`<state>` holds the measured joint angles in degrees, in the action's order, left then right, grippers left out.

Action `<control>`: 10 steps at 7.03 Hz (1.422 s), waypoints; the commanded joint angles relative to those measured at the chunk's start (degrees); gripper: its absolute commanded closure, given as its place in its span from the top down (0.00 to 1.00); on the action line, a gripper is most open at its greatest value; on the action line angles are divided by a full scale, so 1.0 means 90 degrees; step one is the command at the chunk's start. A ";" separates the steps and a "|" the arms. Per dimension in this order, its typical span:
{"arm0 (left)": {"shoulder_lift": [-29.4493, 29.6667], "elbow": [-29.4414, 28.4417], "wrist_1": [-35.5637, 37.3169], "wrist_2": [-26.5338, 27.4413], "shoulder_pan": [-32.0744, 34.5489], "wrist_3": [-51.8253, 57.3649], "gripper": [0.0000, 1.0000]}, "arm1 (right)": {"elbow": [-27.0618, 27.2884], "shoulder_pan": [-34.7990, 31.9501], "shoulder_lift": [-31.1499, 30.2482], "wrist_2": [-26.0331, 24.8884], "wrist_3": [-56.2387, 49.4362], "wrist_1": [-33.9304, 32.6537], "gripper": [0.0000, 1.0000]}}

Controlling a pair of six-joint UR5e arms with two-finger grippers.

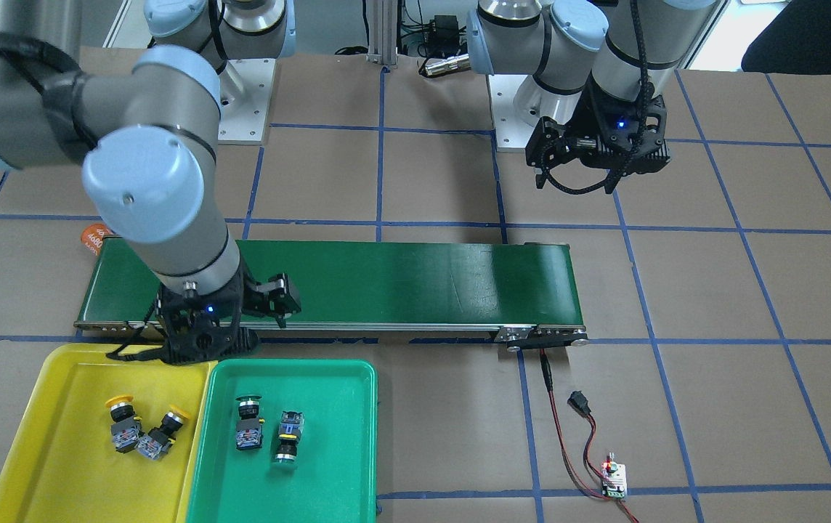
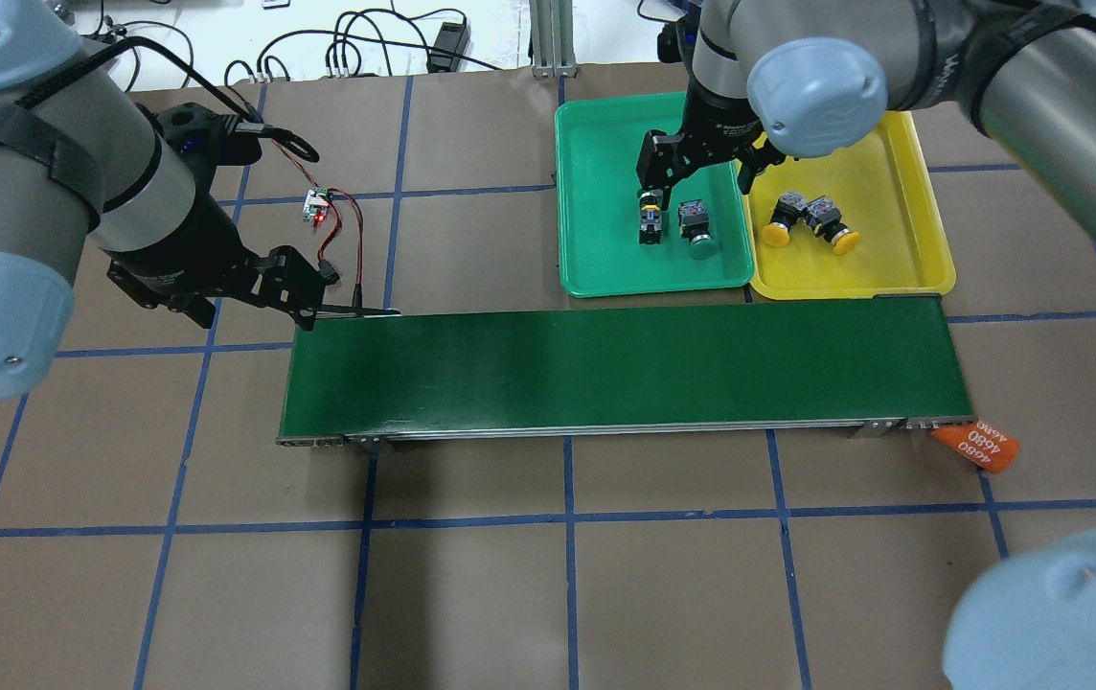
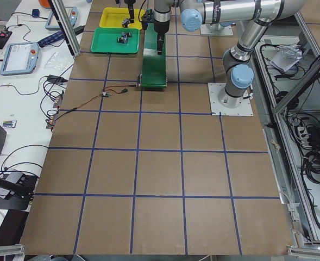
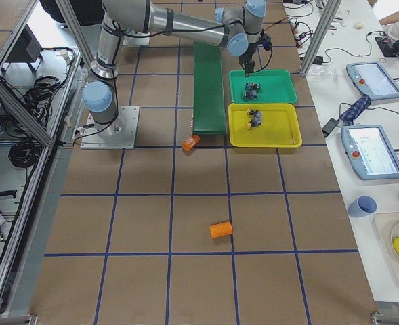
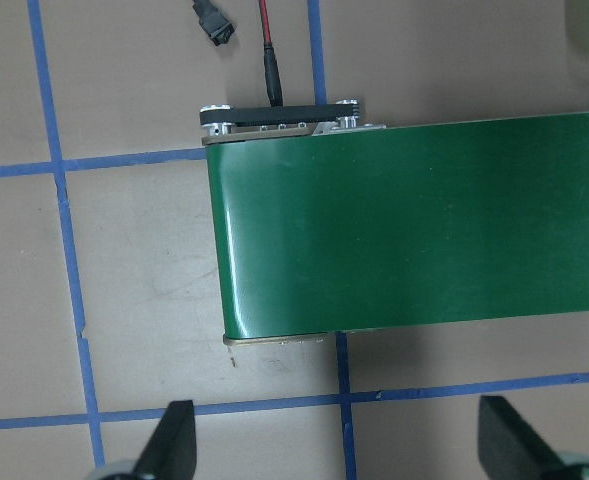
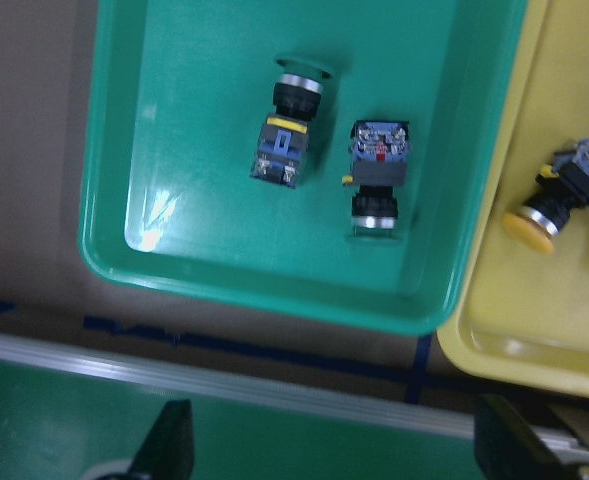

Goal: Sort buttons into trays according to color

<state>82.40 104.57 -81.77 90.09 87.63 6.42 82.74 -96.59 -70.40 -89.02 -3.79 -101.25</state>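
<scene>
Overhead view, L to R.

1. The left gripper [image 2: 308,292] is hovering over the counter [image 2: 471,594] at the L end of the conveyor belt [image 2: 625,369]. Its wrist cam is showing the fingers spread apart w/ nothing between them. Judgement: I am reading this as a park pos., keeping the arm clear of the R arm's work zone.
2. A small control board [image 2: 315,203] is lying just beyond it, w/ red/black leads running toward the belt end.
3. The green tray [image 2: 596,273] is sitting just behind the belt, side by side w/ the yellow tray [image 2: 902,264]. Judgement: pairing them close is putting both drop zones within one short reach.
4. Both green-capped buttons [image 2: 695,227] are lying on their sides in the green tray, just beside each other but apart, caps pointing opposite ways. Judgement: a mushroom cap on a block body is unlikely to stand upright, so side-lying is the stable rest.
5. The right gripper [image 2: 701,172] is hanging above the trays, fingers spread wide and holding nothing. The views are agreeing that it is over the green tray.
6. Both yellow-capped buttons [image 2: 783,218] are lying in the yellow tray, block ends touching, caps toward the belt.
7. An orange cylinder [image 2: 976,446] marked 4680 is lying at the belt's R end; it is not a task item.

Judgement: the sort is looking complete.
</scene>
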 commanded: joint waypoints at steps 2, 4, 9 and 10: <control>0.0005 -0.0008 0.0003 0.0000 0.0000 0.0000 1.00 | 0.1163 0.0438 -0.1830 -0.0021 -0.0009 0.0889 1.00; -0.0005 -0.0027 0.0003 0.0000 0.0000 -0.0010 1.00 | 0.1519 0.0615 -0.2236 0.0018 0.0002 0.0743 1.00; -0.0005 -0.0018 0.0013 0.0000 0.0000 0.0000 1.00 | 0.0845 0.0576 -0.2051 -0.0060 0.0187 0.0899 1.00; 0.0005 -0.0018 0.0013 0.0000 0.0000 0.0000 1.00 | 0.0836 0.0576 -0.2051 -0.0060 0.0177 0.0889 1.00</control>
<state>82.37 104.41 -81.65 90.09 87.63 6.38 90.46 -91.38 -88.88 -89.55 -2.08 -93.41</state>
